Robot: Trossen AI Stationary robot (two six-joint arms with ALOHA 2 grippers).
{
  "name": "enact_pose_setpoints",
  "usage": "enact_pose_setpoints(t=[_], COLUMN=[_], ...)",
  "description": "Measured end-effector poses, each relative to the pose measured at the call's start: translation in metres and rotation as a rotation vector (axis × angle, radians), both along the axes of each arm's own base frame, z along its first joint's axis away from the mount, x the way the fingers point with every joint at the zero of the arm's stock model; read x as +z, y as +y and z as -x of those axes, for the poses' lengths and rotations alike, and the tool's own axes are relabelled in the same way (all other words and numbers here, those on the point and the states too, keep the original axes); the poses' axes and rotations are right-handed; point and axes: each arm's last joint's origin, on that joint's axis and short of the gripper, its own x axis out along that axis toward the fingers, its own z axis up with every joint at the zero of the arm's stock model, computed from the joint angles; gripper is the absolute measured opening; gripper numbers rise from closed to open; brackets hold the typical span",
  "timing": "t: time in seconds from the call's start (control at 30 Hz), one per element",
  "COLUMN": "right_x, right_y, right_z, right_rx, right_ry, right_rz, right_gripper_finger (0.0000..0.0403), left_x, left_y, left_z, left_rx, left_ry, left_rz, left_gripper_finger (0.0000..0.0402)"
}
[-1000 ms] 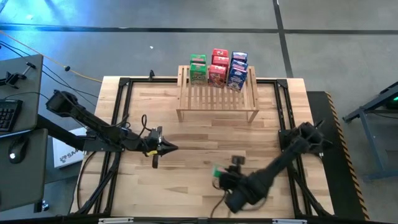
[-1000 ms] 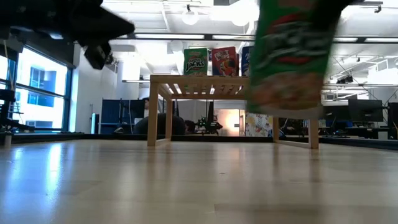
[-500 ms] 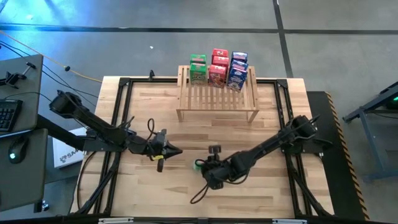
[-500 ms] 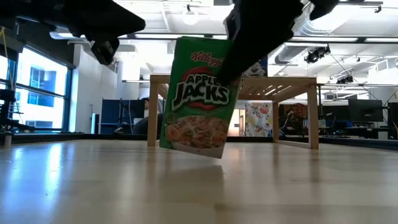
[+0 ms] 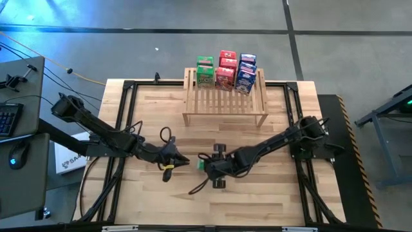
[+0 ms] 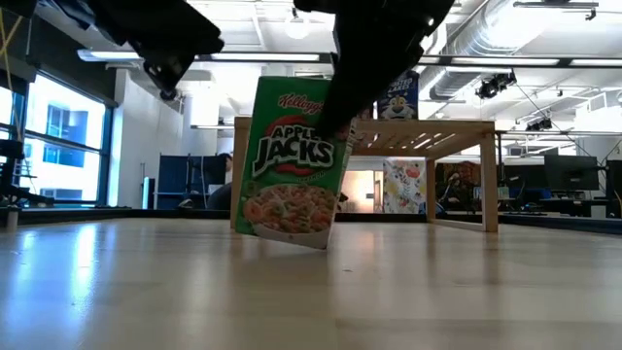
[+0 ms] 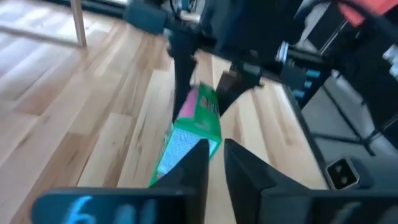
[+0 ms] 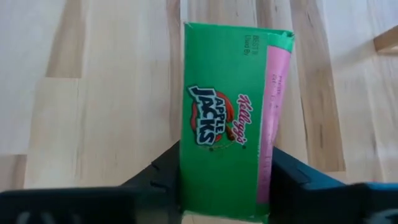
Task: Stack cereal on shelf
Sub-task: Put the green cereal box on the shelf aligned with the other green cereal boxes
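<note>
My right pincer (image 5: 207, 164) clamped on green cereal box (image 6: 290, 160) mid-counter, tilted just off the wood, shelf (image 5: 225, 102) well apart; light thin cardboard, prob crushable, so grip flat faces gently; left pincer (image 5: 183, 159) near, closed

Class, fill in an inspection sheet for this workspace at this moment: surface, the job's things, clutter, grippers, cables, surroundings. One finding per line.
Surface: wooden table, bare across the middle.
Job's things: green Apple Jacks box held tilted, its lower edge near the table; wooden shelf at the far side carries green, red and blue cereal boxes along its back edge.
Clutter: nothing seen.
Grippers: right gripper shut on the Apple Jacks box; left gripper close beside that box, fingers nearly together, holding nothing.
Cables: yellow cable across the floor; black cable looped at the right arm.
Surroundings: keyboard and mouse on a side desk.
</note>
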Motion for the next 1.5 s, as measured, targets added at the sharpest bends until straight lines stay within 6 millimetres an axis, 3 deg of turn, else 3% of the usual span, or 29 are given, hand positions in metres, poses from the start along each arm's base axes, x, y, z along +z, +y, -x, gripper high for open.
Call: enact_pose_setpoints(t=[0.33, 0.47, 0.57, 0.7, 0.87, 1.03, 1.27, 1.5], right_x=[0.004, 0.026, 0.048, 0.064, 0.038, 0.011, 0.001, 0.002], right_y=[0.0, 0.014, 0.025, 0.032, 0.032, 0.031, 0.035, 0.036], right_z=[-0.003, 0.008, 0.026, 0.058, 0.096, 0.121, 0.133, 0.133], right_rx=[0.027, 0.121, 0.143, 0.15, 0.137, 0.122, 0.066, 0.042], right_ry=[-0.039, -0.039, -0.056, -0.119, -0.244, -0.408, -0.52, -0.538], right_rz=[0.02, 0.073, 0.165, 0.162, 0.082, -0.033, -0.085, -0.08], right_gripper_finger=[0.0266, 0.028, 0.0262, 0.0204, 0.0103, 0.0015, 0.0024, 0.0021], left_x=[-0.002, 0.004, 0.011, 0.017, 0.018, 0.021, 0.041, 0.057], left_y=[-0.012, -0.021, -0.026, -0.033, -0.038, -0.034, -0.017, -0.011], left_z=[0.002, -0.001, -0.008, -0.02, -0.037, -0.053, -0.066, -0.07], left_rx=[-0.033, -0.009, -0.007, -0.004, -0.012, -0.006, -0.082, -0.144], left_ry=[0.008, -0.016, -0.022, -0.024, -0.018, -0.006, 0.212, 0.347], left_rz=[-0.017, -0.047, -0.041, -0.041, -0.083, -0.07, 0.007, 0.015], left_gripper_finger=[0.0136, 0.0167, 0.0181, 0.0188, 0.0185, 0.0174, 0.0157, 0.0204])
